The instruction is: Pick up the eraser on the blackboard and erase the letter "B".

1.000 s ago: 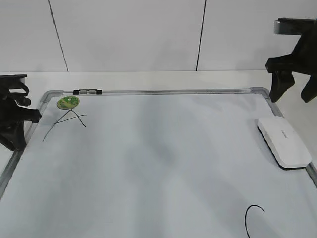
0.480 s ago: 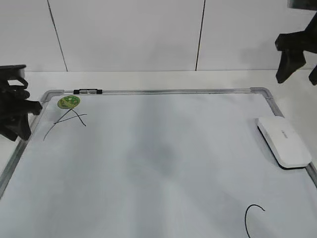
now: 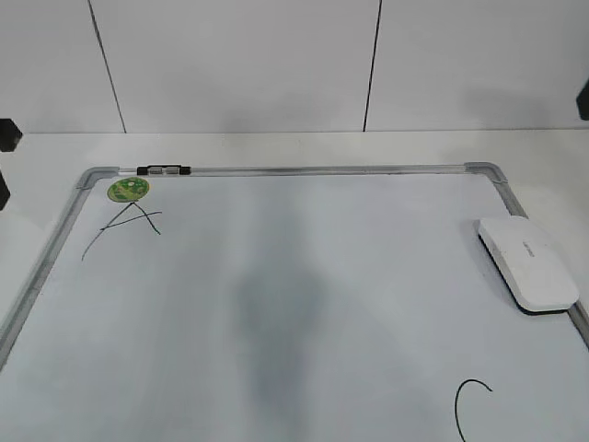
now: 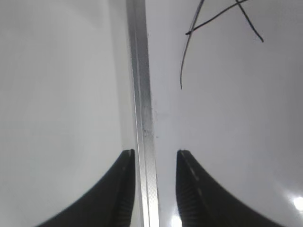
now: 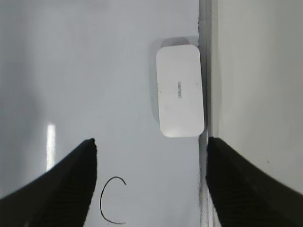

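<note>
The white eraser (image 3: pixel 528 262) lies flat on the whiteboard (image 3: pixel 294 304) against its right frame; it also shows in the right wrist view (image 5: pixel 180 97). No letter "B" shows anywhere; only a scrawled "A" (image 3: pixel 124 226) at the far left and a curved "C" (image 3: pixel 471 405) at the near right are drawn. My right gripper (image 5: pixel 150 144) is open and empty, high above the board, with the eraser ahead of its jaws. My left gripper (image 4: pixel 154 153) is open and empty, raised well above the board's left frame (image 4: pixel 142 104). Both grippers are almost out of the exterior view.
A small round green magnet (image 3: pixel 127 190) sits at the board's far left corner, above the "A". A dark clip (image 3: pixel 162 170) sits on the top frame. White table surrounds the board; a white wall stands behind.
Both arms have lifted up and out of the exterior view, left arm to the left, right arm to the upper right. The eraser has not moved.
</note>
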